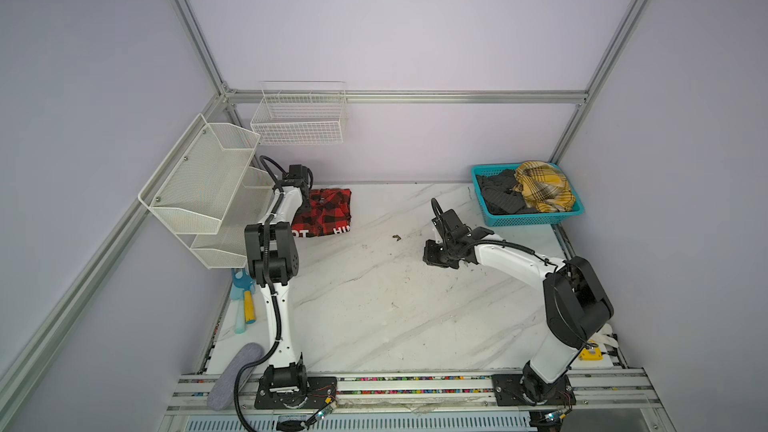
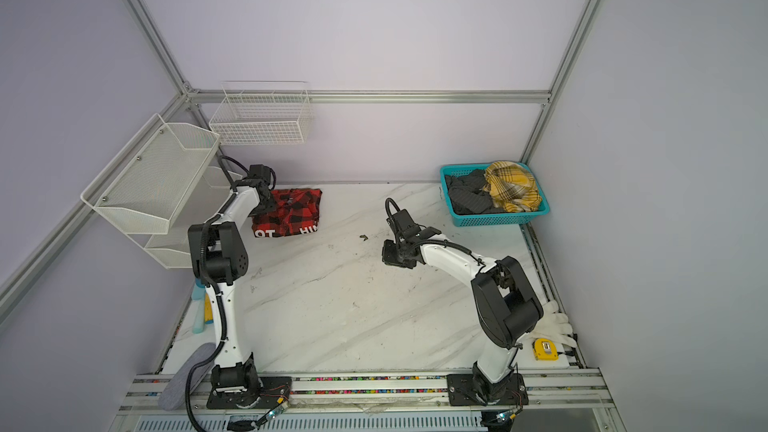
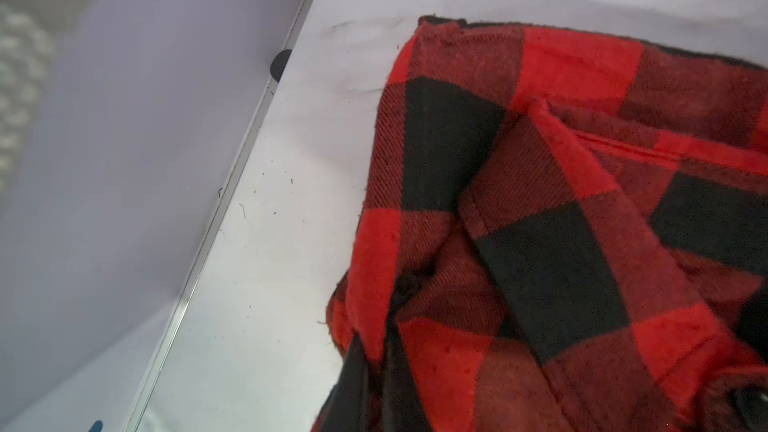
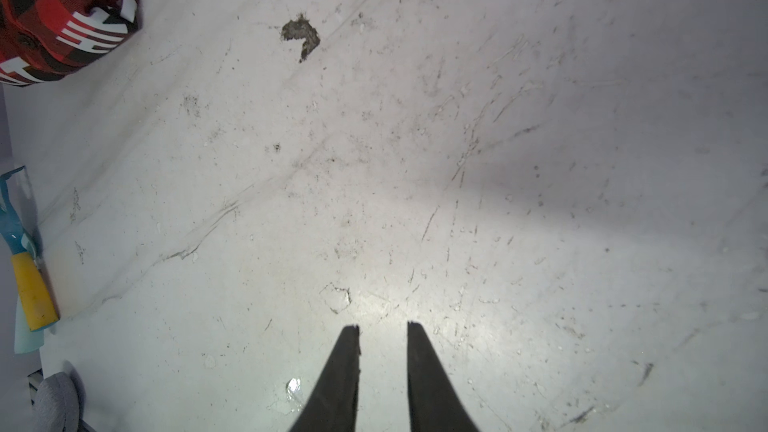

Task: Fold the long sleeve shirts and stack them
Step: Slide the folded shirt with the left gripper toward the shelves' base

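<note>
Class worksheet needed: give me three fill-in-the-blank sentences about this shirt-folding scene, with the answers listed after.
The folded red-and-black checked shirt shows ____ block letters.
The teal plastic basket, holding a mustard-yellow plaid garment, stands at the far ____ corner of the white marble-look table.
The right claw, jaws apart, holds ____.
Missing words: white; right; nothing.

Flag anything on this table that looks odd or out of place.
A small dark ragged scrap lies loose on the white marble tabletop, right of the folded red-and-black check shirt in both top views; it looks like stray debris.
</note>
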Robot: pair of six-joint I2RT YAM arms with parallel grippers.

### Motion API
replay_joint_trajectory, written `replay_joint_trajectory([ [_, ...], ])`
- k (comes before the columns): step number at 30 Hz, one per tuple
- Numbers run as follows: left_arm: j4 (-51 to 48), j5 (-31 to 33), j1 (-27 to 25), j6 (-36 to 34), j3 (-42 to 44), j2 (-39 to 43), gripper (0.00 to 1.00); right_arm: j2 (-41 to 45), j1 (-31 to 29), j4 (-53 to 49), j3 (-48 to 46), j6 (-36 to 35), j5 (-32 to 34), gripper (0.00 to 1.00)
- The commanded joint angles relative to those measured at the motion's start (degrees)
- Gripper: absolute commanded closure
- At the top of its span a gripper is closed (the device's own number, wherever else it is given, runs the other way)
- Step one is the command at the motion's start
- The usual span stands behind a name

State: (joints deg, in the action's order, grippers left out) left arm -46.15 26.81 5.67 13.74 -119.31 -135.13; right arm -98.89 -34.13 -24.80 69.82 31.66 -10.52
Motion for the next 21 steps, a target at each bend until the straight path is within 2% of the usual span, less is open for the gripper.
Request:
replay_joint_trajectory([
  [1,0.7,0.9,1.0,-1.2,-5.9,-0.1,0.63,0.2,-0.2,-1.8,2.7,0.6,1.1,0.76],
  [2,0.7,-0.1,1.1,-1.1,-6.0,0.4,0.51,0.0,-0.2,-2.3,3.4,0.5,1.3,0.76],
  [4,0.5,-2.1,1.1,0.0,-6.0,1.5,0.39,-0.2,-0.2,-3.2,4.7,0.2,1.7,0.76],
  [9,0.5,-3.7,-1.2,2.7,-2.6,8.1,0.36,0.3,-0.2,-2.9,5.3,0.0,1.8,0.76],
  [16,3.0,-2.3,-11.6,6.0,9.7,18.9,0.28,1.6,-0.2,1.4,2.1,1.7,0.8,0.76],
  [19,5.0,-5.9,-16.0,8.5,13.0,19.1,0.29,2.4,-0.2,2.0,1.0,1.6,0.6,0.76],
  [21,6.0,-9.1,-17.5,10.3,13.2,17.4,0.34,3.2,-0.2,2.2,0.4,1.4,0.5,0.76],
])
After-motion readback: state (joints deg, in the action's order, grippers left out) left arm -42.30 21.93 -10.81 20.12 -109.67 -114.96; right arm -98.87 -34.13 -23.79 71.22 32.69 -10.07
